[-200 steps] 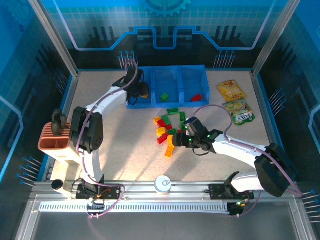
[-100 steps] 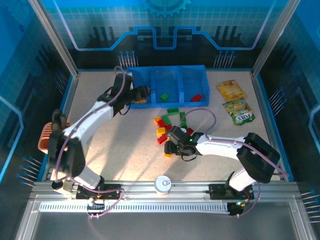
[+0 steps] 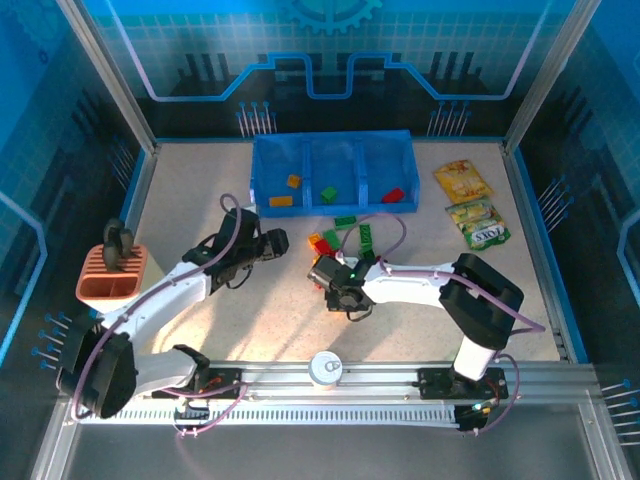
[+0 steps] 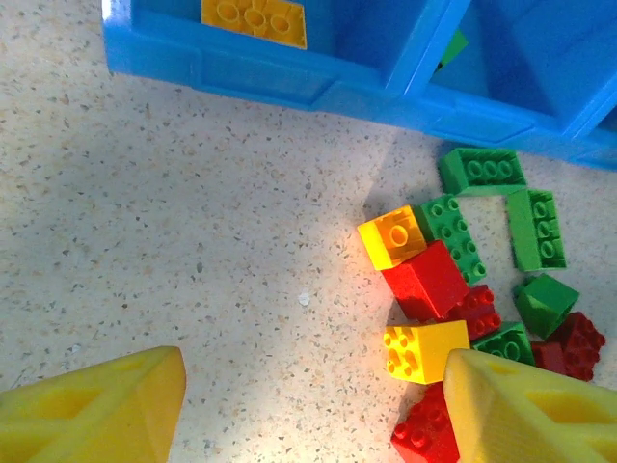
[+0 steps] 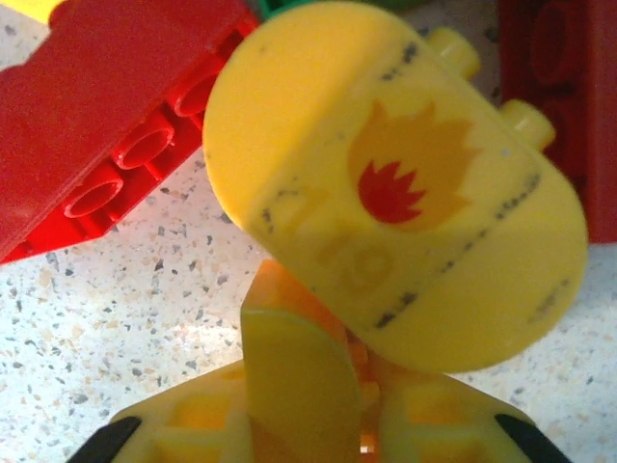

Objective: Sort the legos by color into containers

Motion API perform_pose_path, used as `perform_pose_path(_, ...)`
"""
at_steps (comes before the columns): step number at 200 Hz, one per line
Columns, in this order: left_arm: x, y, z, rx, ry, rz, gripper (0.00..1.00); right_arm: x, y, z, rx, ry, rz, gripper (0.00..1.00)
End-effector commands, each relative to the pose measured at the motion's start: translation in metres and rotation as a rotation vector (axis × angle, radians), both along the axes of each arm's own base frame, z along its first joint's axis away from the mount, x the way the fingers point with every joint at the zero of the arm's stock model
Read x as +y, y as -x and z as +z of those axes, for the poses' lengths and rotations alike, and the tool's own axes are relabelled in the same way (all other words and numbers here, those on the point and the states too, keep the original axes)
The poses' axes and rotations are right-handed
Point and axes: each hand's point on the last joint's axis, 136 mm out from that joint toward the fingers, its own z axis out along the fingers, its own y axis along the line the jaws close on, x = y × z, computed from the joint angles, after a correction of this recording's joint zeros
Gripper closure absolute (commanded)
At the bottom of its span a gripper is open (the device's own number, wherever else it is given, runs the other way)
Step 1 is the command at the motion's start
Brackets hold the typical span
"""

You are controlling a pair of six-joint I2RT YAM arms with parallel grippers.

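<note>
Though few, legos in all containers.

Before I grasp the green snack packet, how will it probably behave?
The green snack packet lies flat and looks thin, so it will probably flop and feel light. Its glossy film may slip in a grip. It should slide on the table, not roll.

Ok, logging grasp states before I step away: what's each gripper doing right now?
Left gripper: open, holding nothing.
Right gripper: closed on an orange lego.
</note>
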Motion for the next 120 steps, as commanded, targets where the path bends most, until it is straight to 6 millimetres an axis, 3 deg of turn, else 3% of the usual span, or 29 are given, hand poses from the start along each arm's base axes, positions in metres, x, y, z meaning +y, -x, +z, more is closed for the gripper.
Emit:
perform_pose_path(1,0.006,0.012,0.001,-0.008,0.016,0.029,0.28,0.016,0.003,0.025,-0.028,-0.005,0.055,0.85)
perform_pose_path(20,0.005,0.026,0.000,-0.012,0.034,0.021,0.29,0.034,-0.007,0.069,-0.111,-0.036,0.123,0.86)
perform_pose_path(36,0.002,0.038,-0.004,-0.004,0.032,0.008,0.29,0.050,-0.027,0.109,-0.198,-0.054,0.184,0.86)
perform_pose_path(49,0.000,0.047,-0.010,0.007,0.013,-0.002,0.29,0.063,-0.054,0.137,-0.260,-0.076,0.223,0.86)
perform_pose_path(74,-0.003,0.064,-0.020,0.039,-0.014,-0.013,0.30,0.090,-0.118,0.170,-0.356,-0.102,0.289,0.86)
perform_pose_path(106,-0.008,0.088,-0.018,0.027,0.003,-0.022,0.30,0.123,-0.199,0.171,-0.394,-0.103,0.352,0.85)
perform_pose_path(120,-0.007,0.097,-0.019,0.022,0.013,-0.022,0.30,0.132,-0.231,0.156,-0.385,-0.107,0.352,0.84)
